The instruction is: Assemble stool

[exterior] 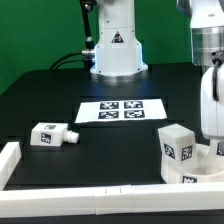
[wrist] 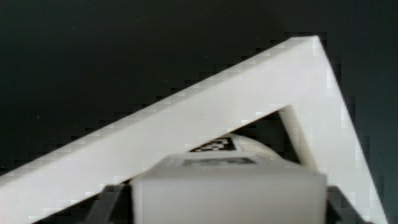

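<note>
Three legs were in sight, and the gripper [wrist: 231, 208] seemed to have closed on one of them. In the wrist view a blocky white leg [wrist: 231, 185] filled the gap between the dark fingers [wrist: 118, 203] and appeared to touch both, so it was judged held rather than merely straddled. In the exterior view that piece stood upright just under the hand, over the round seat [exterior: 196, 174], which lay low and partly cut off by the picture's edge. Whether the leg's narrow end had met a socket could not be told.

Beyond the fingertips ran the corner of the border rails [wrist: 267, 95], close to the held piece. The spare leg [exterior: 50, 133] lay on its side well apart from the gripper, to the left of the marker board [exterior: 120, 110].

Several things could go wrong. The seat looked unclamped, so a push slightly off a socket's line would likely slide or tip it. A tilted leg would jam at the socket's mouth. The grip was on smooth plastic, so twisting force might turn the leg between the fingers. Any sideways correction risked knocking the rail corner.
</note>
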Controlling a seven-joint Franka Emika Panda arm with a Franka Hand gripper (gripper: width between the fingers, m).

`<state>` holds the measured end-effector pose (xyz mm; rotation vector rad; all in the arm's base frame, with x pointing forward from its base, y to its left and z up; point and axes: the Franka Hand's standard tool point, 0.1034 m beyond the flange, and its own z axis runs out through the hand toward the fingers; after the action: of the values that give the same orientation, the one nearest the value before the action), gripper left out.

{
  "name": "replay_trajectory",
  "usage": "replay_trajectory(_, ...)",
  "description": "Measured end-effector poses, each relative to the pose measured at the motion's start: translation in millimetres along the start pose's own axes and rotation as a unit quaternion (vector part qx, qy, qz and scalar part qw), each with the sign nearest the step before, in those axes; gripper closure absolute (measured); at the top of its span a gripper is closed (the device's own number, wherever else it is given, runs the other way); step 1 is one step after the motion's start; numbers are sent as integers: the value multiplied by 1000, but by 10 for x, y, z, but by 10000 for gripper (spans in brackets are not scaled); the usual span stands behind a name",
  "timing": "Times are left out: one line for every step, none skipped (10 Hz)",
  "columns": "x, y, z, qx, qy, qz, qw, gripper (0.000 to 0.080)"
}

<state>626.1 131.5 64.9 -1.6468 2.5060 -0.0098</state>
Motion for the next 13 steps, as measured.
replay_trajectory(-2, 1, 0, 0, 0, -4, 1000, 464)
replay_trajectory(-2, 2, 1, 0, 0, -14, 1000, 297)
replay_trajectory(-3, 1, 0, 0, 0, -33, 999, 181)
replay_trajectory(-19, -9, -41, 2, -3, -79, 997, 159)
replay_trajectory(-45, -21, -134, 7, -9, -134, 991, 159)
replay_trajectory(-70, -5, -238, 11, -14, -227, 974, 151)
replay_trajectory(-86, 4, -284, 12, -15, -272, 962, 151)
replay_trajectory(-63, 9, -251, 10, -13, -291, 957, 150)
replay_trajectory(-55, 10, -243, 10, -12, -321, 947, 150)
replay_trajectory(-54, 10, -242, 10, -11, -343, 939, 150)
replay_trajectory(-37, -5, -258, 10, -7, -421, 907, 150)
replay_trajectory(-16, -47, -319, 14, -5, -513, 858, 150)
replay_trajectory(4, -86, -358, 19, -2, -585, 811, 150)
